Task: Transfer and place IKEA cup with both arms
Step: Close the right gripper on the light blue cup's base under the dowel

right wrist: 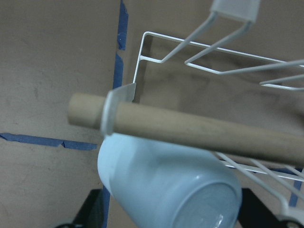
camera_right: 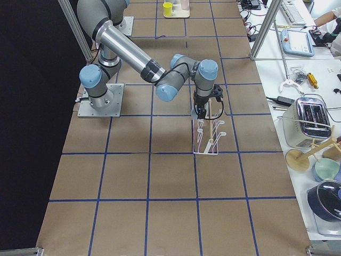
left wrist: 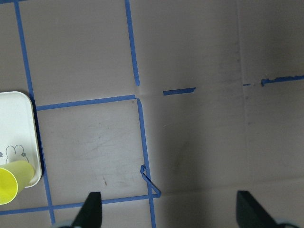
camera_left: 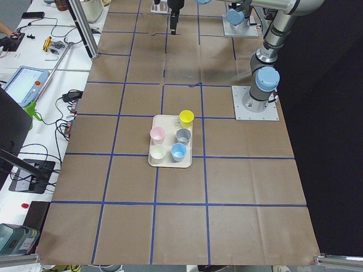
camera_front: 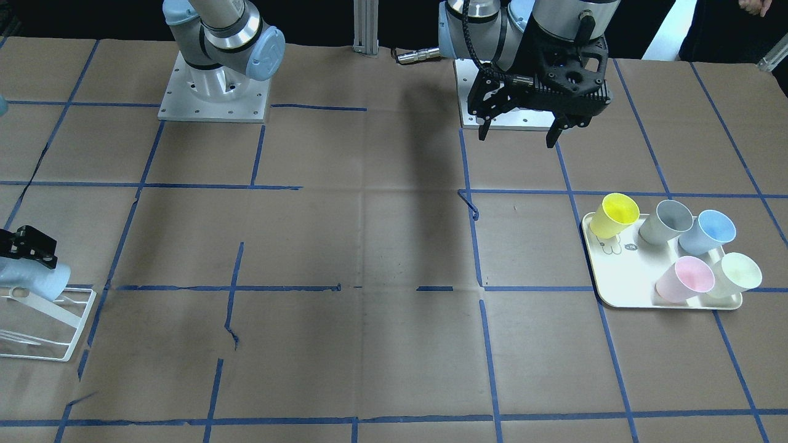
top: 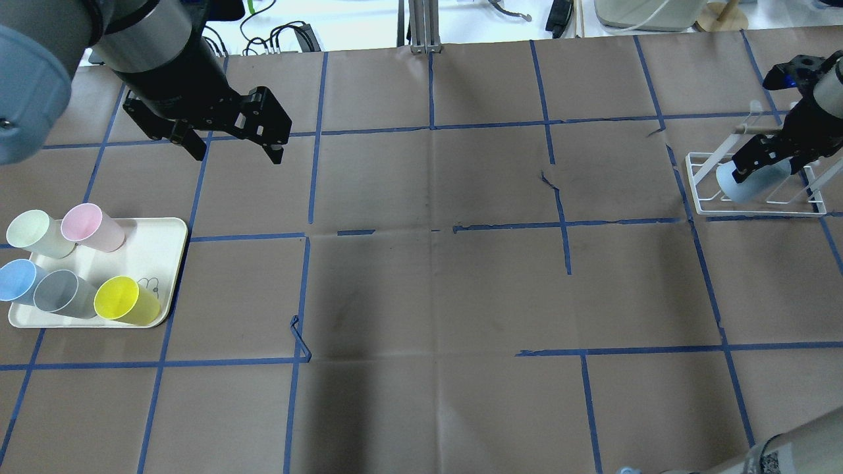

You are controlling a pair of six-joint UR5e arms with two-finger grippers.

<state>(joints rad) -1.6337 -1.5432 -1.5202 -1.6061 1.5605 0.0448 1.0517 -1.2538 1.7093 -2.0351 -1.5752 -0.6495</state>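
The IKEA cup, light blue, lies tilted over the white wire rack at the table's right end. My right gripper is open around it. In the right wrist view the cup fills the space between the two fingers, just under a wooden dowel of the rack. In the front view the cup sits at the left edge with the gripper on it. My left gripper is open and empty, high above the table near its base.
A cream tray at the left holds several cups: yellow, grey, a twin light-blue one, pink and pale green. Blue tape lines grid the brown table.
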